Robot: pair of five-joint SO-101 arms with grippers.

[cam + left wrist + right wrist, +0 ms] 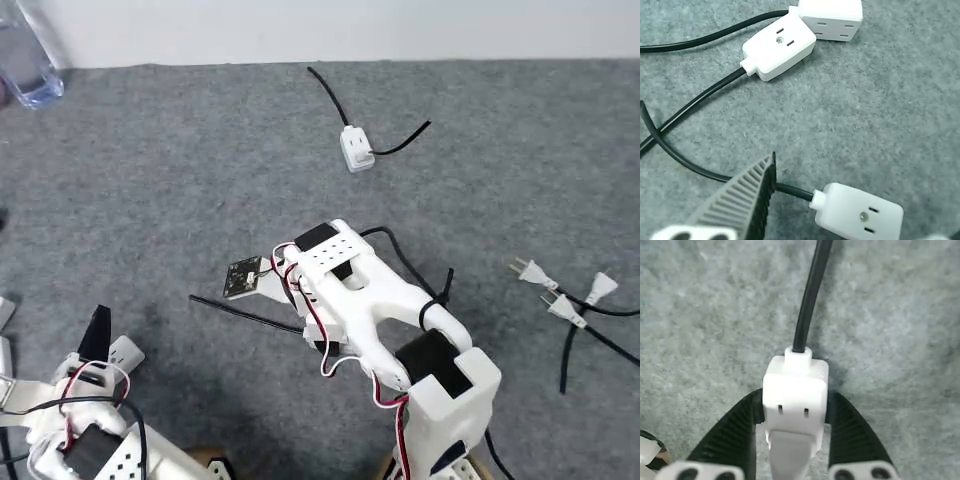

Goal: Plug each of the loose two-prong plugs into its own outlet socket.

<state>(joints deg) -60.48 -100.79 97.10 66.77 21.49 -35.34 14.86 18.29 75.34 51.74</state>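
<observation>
The outlet socket (795, 382), judged light and rigid, is clamped by its flat sides between the fingers (735, 435) of the right gripper (795, 399) (its stiff cord (810, 300) may tug)

Right arm (372, 300): white, blocky plastic shell; rows of small round holes on top.
Wires (328, 366): thin red, white and black, looped along its side.
Board (241, 277): small, dark, square.
Left arm (70, 440): white, similar wiring.
Fingers (729, 440): black, ribbed, tapering; white bases with dark holes.
</observation>
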